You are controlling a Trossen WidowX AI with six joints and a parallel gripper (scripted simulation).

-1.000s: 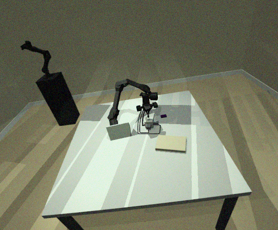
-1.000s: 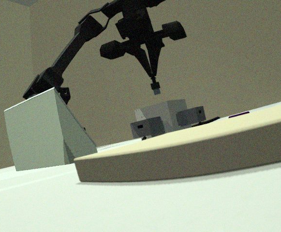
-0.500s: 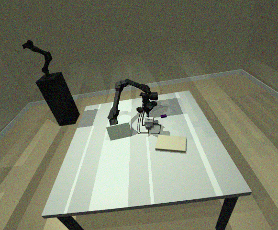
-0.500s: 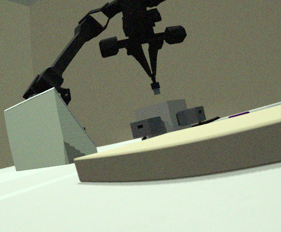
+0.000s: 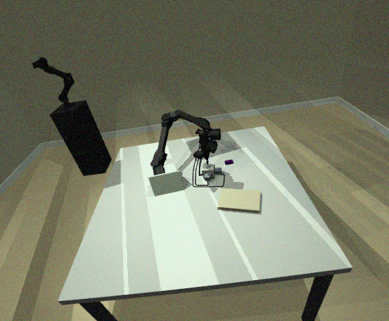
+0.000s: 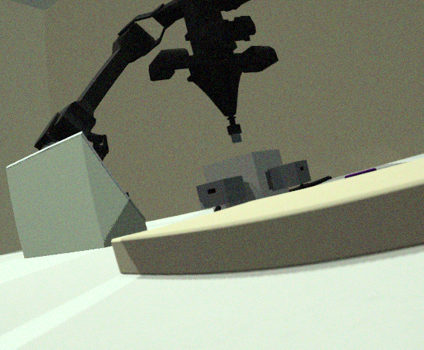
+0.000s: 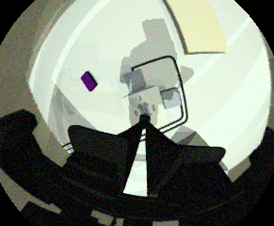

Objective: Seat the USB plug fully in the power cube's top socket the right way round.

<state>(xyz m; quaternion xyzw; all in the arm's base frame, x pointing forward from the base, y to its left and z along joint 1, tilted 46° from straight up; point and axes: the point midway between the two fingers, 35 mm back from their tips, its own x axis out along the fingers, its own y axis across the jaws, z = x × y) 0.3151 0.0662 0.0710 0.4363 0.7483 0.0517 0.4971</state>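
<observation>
My gripper [image 5: 207, 159] [image 6: 231, 116] [image 7: 144, 124] is shut on the USB plug [image 6: 234, 129] and points down. The plug has a dark body and a grey metal end that hangs lowest. In the exterior view a gap shows between this end and the pale grey power cube [image 5: 208, 168] [image 6: 234, 166] [image 7: 151, 95], so the plug is out of the socket and above the cube. The fingertips cover much of the plug in the wrist view. The top socket's inside and which way round the plug faces cannot be made out.
Grey blocks [image 5: 207, 176] [image 6: 289, 175] [image 7: 170, 98] stick out from the cube's sides, with black cables looping around it. A purple piece [image 5: 228, 161] [image 7: 88, 81], a cream board [image 5: 239, 199] [image 6: 279, 222] and a grey-green wedge [image 5: 167, 183] [image 6: 53, 203] are nearby.
</observation>
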